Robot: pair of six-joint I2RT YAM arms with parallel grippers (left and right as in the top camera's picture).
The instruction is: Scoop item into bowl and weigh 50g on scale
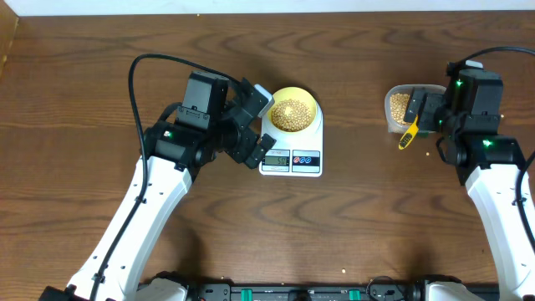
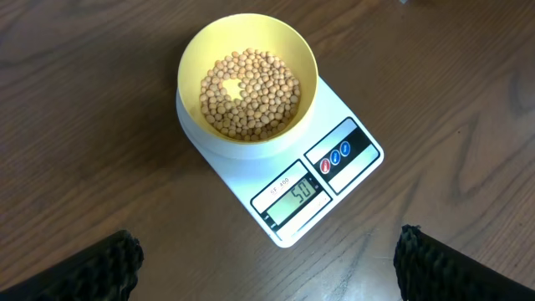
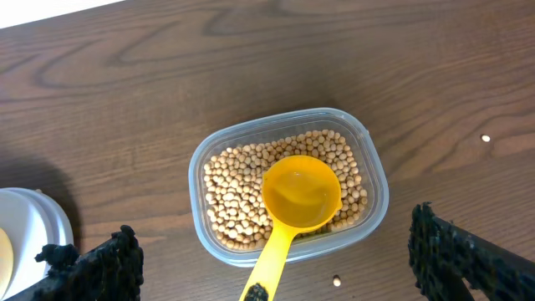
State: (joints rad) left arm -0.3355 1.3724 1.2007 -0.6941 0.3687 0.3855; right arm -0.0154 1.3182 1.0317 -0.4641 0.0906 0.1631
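Left gripper (image 2: 269, 272), left of centre, has its fingers spread wide and isn't holding anything. Just right of it, mid-frame, the scale (image 2: 355, 117) has the bowl (image 2: 251, 149) on its top end with beans (image 2: 259, 96) inside, and the display (image 2: 299, 192) says 50. Far right, a clear tub (image 3: 374, 180) with more beans has the yellow scoop (image 3: 301, 192) lying in it, handle poking over the rim. Right gripper (image 3: 284, 266) hangs above it, also spread wide, clear of the scoop.

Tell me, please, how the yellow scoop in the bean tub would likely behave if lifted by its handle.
The scoop looks like rigid moulded plastic, so probably stiff and light. Its glossy, narrow handle may twist when gripped. Its cup sits empty on the beans, so lifting should spill little.
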